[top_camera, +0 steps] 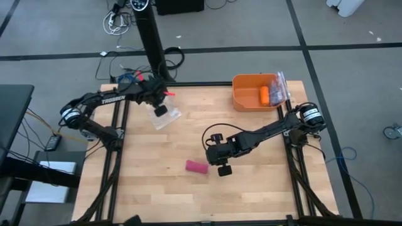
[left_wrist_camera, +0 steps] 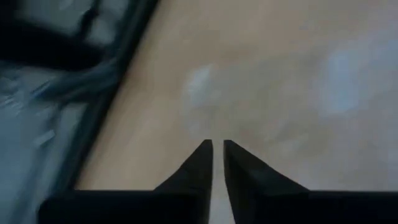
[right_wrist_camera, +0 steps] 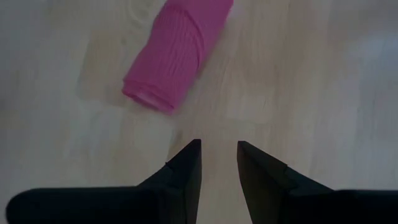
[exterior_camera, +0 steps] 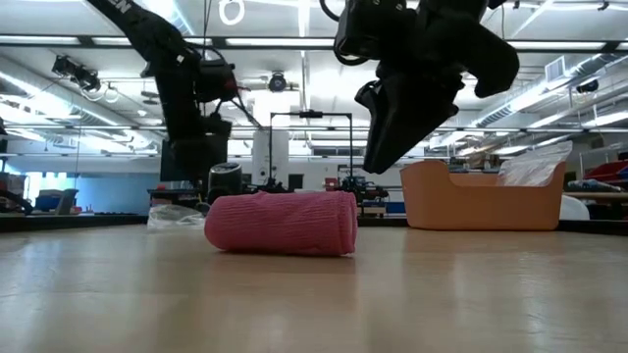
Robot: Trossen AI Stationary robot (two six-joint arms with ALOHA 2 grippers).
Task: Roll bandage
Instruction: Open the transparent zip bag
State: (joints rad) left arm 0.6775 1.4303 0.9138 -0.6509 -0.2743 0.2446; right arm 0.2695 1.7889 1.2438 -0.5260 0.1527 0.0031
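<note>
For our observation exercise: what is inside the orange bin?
The orange bin holds a small orange roll and crinkly clear plastic at its right end. Anything beneath the plastic is hidden.

Left gripper (left_wrist_camera: 217,148), fingers nearly closed, above blurred wooden table (left_wrist_camera: 292,93)

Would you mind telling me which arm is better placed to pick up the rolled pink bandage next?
Probably the right. The right gripper hangs just beside the bandage, empty, with only a narrow gap between its fingers. The left gripper is up at the table's far side over the clear plastic bag.
</note>
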